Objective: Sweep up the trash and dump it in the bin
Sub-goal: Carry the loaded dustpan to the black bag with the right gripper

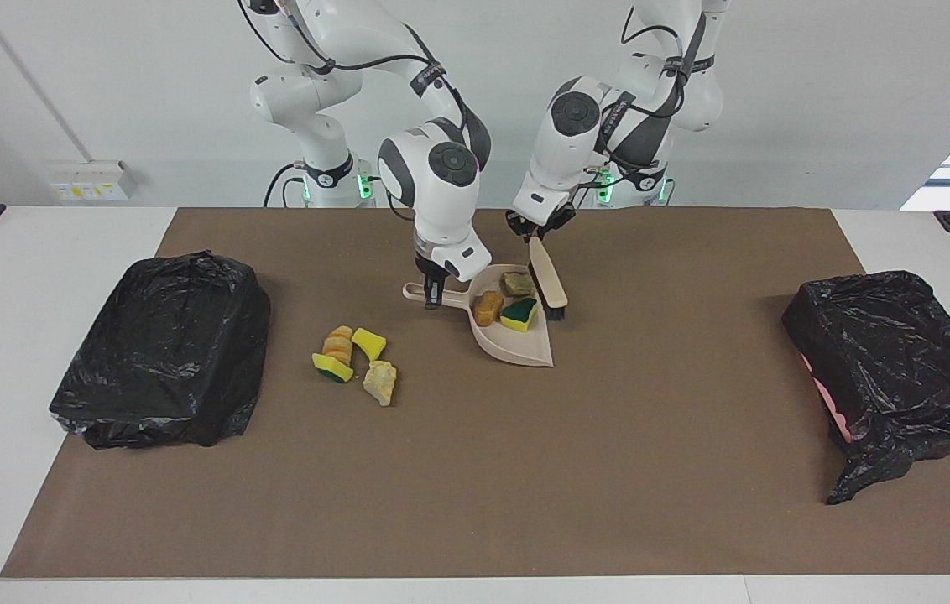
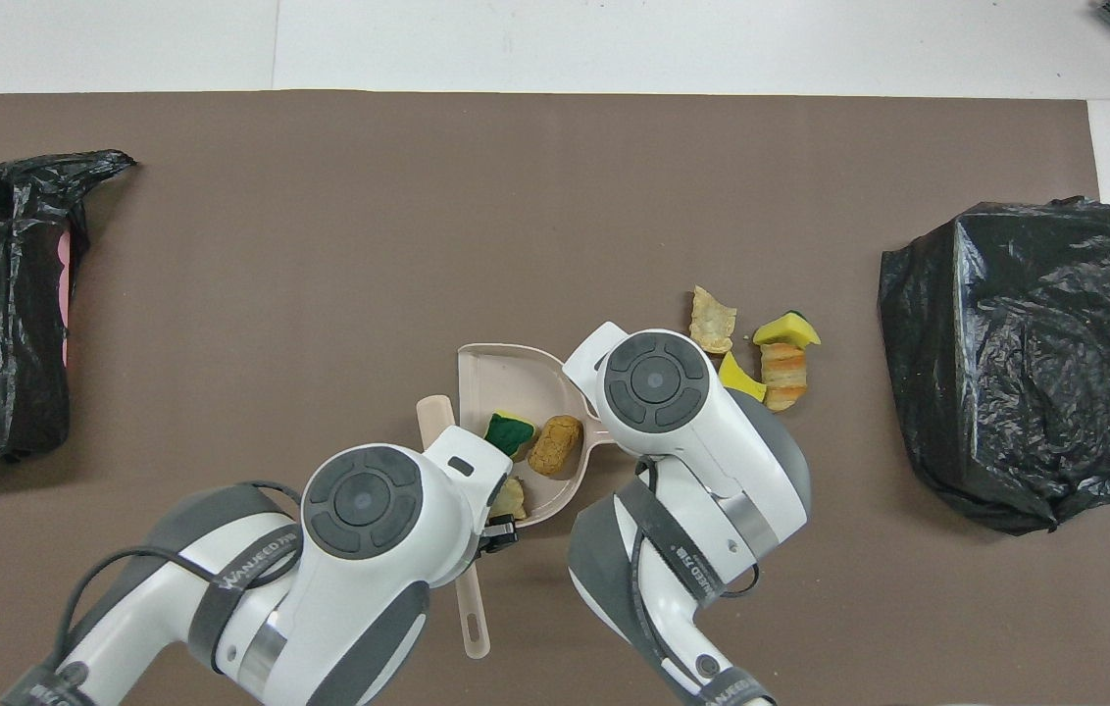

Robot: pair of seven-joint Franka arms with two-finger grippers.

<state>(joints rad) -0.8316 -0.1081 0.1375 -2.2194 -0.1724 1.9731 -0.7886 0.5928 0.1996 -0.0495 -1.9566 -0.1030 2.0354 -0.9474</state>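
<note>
My right gripper (image 1: 434, 295) is shut on the handle of the beige dustpan (image 1: 525, 348), which rests on the brown mat. In the pan lie three pieces of trash: a tan-orange lump (image 1: 488, 308), a brownish lump (image 1: 517, 284) and a yellow-and-green sponge piece (image 1: 519, 315). My left gripper (image 1: 539, 233) is shut on the handle of the beige brush (image 1: 548, 281), whose black bristles (image 1: 553, 312) stand at the pan's edge toward the left arm's end. Several more scraps (image 1: 353, 361) lie on the mat beside the pan, toward the right arm's end; they also show in the overhead view (image 2: 776, 368).
A bin under a black bag (image 1: 164, 348) stands at the right arm's end of the mat. Another black-bagged bin (image 1: 886, 361), pink at one edge, stands at the left arm's end. Both wrists hide the grippers in the overhead view.
</note>
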